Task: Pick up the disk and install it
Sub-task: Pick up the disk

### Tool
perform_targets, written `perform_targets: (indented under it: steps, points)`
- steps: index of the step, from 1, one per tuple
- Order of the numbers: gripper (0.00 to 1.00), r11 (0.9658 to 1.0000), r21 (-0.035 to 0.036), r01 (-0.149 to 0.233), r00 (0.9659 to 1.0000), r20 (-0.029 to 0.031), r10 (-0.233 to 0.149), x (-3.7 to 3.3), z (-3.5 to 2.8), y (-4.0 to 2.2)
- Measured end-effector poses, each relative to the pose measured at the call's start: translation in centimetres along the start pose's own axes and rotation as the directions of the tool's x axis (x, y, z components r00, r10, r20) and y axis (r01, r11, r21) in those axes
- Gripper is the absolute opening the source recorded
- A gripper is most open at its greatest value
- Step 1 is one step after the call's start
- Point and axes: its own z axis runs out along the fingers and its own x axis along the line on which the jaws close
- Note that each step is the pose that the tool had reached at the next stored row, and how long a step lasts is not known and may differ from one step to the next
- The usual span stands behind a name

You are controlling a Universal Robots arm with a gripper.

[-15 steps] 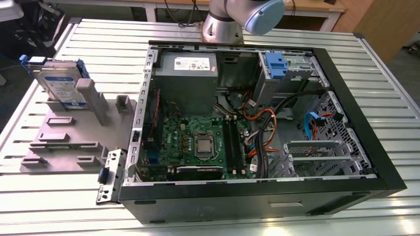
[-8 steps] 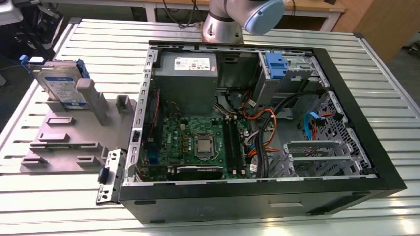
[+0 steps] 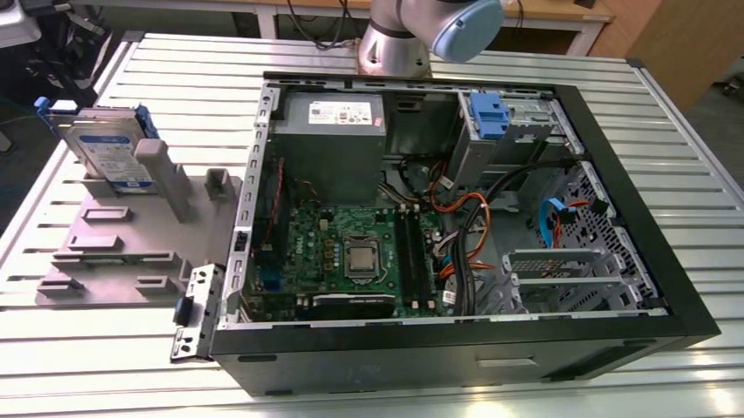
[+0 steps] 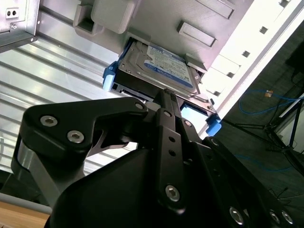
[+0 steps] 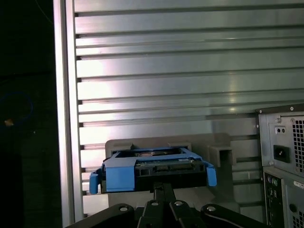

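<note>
Pickup step: claw [image 4: 168, 97] right by the disk [image 4: 159, 66] on its stand [image 3: 117, 252], can't tell if it's clamped; grab needs squaring.

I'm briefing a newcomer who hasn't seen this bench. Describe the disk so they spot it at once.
Find the open case on the slatted table; a grey holder lies to the exterior view's left of it. The disk stands on edge at the holder's far end: a labelled silver drive in a blue frame, unlike the bare blue clip inside the case.
</note>
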Motion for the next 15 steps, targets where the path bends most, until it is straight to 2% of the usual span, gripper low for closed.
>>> perform_targets:
  steps: [10,15]
  points:
    - [0.11,1.0,0.0,-0.001,1.0,0.0,0.001,0.0,0.01,0.0]
    - [0.11,0.999,0.0011,-0.044,0.999,0.0021,0.044,0.0,0.02,0.0]
